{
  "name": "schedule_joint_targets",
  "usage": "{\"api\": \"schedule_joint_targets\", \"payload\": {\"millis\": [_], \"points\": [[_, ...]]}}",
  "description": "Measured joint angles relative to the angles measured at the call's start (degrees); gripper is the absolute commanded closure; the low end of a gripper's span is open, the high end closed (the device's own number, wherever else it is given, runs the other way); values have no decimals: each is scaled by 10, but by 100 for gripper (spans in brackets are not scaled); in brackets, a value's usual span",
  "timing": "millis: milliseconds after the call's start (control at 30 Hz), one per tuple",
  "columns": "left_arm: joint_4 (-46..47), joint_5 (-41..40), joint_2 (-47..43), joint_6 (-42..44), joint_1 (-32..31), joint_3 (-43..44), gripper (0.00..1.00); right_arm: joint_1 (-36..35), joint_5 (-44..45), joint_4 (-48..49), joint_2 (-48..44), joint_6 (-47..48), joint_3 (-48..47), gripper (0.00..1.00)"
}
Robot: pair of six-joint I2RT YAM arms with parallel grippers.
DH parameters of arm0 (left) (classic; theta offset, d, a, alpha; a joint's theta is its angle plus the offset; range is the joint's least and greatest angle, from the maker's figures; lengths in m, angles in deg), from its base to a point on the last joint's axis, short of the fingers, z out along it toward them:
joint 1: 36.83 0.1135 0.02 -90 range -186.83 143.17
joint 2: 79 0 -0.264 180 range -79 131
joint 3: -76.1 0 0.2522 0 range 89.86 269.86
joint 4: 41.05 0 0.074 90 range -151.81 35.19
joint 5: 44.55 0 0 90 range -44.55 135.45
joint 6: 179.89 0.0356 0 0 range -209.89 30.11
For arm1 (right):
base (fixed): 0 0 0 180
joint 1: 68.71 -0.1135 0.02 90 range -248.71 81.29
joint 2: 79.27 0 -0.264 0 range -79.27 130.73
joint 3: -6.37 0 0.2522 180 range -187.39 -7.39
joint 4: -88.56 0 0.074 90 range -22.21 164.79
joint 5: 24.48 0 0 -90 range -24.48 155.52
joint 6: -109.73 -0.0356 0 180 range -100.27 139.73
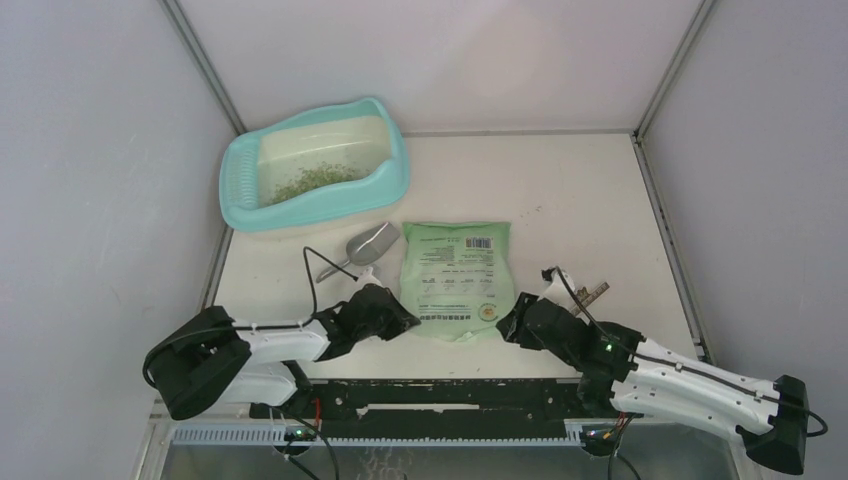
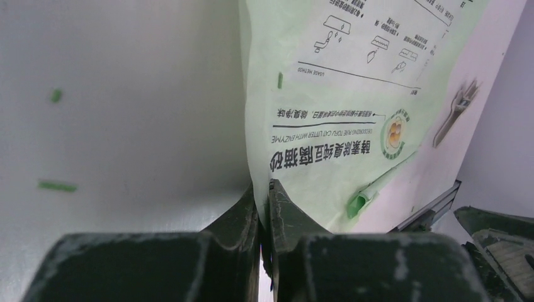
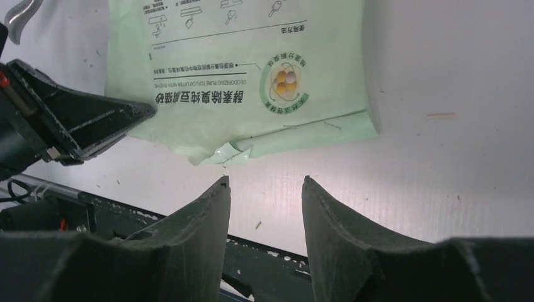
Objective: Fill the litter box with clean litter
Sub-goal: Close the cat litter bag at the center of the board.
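The turquoise litter box [image 1: 322, 212] stands at the far left of the table, with a thin scatter of green-beige litter [image 1: 315, 180] on its cream floor. A flat green printed bag [image 1: 455, 275] lies in the middle. My left gripper [image 1: 405, 322] is at the bag's near left corner. In the left wrist view the left gripper [image 2: 262, 185] is shut on the edge of the bag [image 2: 352, 94]. My right gripper [image 1: 508, 325] sits by the near right corner. In the right wrist view the right gripper [image 3: 266, 181] is open and empty, just short of the bag [image 3: 252, 56].
A grey metal scoop [image 1: 370, 243] lies between the litter box and the bag. A small metal tool [image 1: 590, 295] rests on the table right of the bag. A few loose green pellets [image 2: 56, 185] lie left of the bag. Walls close in on both sides.
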Motion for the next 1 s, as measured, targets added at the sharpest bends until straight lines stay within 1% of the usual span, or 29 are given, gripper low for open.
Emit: {"api": "schedule_joint_targets", "payload": {"millis": [200,367,733,900,1000], "points": [[18,12,8,-21,3,0,90,-45,34,-8,2,19,-14,47],[22,18,3,-39,6,0,90,-71,56,-9,22,27,-26,47],[26,23,-63,-106,28,0,90,-134,91,-12,77,46,-54,47],[27,34,-58,-140,42,0,90,-162,103,-11,103,52,-64,47],[43,44,-37,-158,45,-2,91,-177,106,-8,116,59,-71,47]]}}
